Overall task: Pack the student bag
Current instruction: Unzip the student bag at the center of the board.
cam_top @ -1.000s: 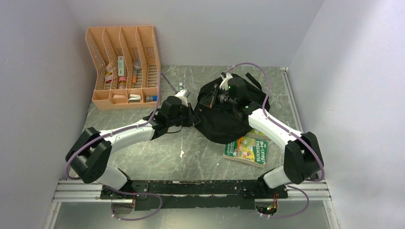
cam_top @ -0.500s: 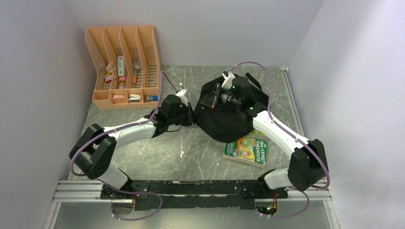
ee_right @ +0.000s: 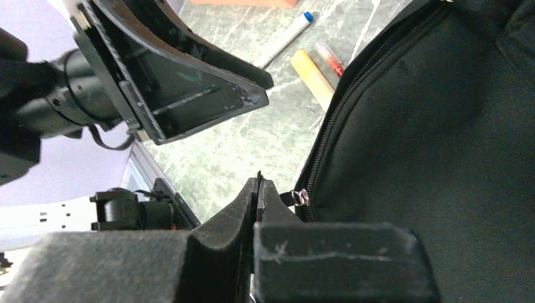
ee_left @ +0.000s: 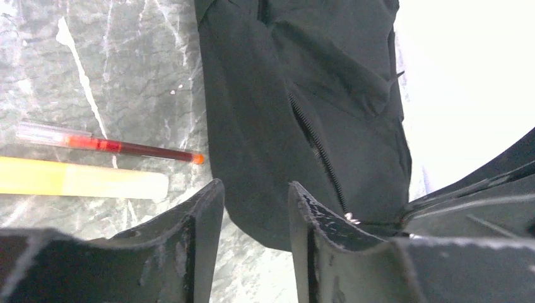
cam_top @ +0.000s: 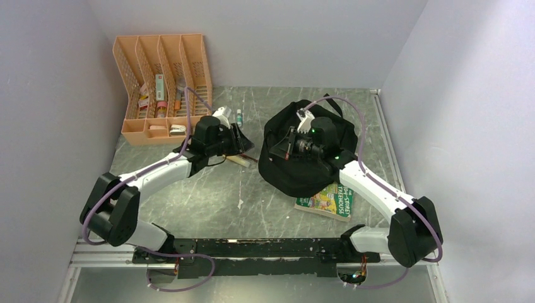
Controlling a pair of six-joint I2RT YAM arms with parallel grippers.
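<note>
One grey marbled counter (cam_top: 208, 196) carries everything. Biggest on it is the student bag (cam_top: 284, 172), a black rounded lump at centre right, lying flat with its zipper (ee_left: 315, 142) running along the side that faces my left arm. An orange mesh organiser (cam_top: 164, 88) stands in the far left corner, well apart from the bag. A colourful book (cam_top: 328, 196) lies at the bag's near edge, its far edge hidden by the bag. My right fingers (ee_right: 255, 196) sit at the bag's left rim, pressed together on a thin black zipper pull (ee_right: 258, 177), just beside the slider's small metal ring. My left fingers (ee_left: 205, 214) are apart and hold nothing; they hang over the counter just left of the bag, whose edge shows between them. Near them lie a yellow stick (ee_left: 76, 180), a red pen (ee_left: 120, 146) whose tip nearly touches the bag, and a blue-capped marker (ee_right: 287, 38).
</note>
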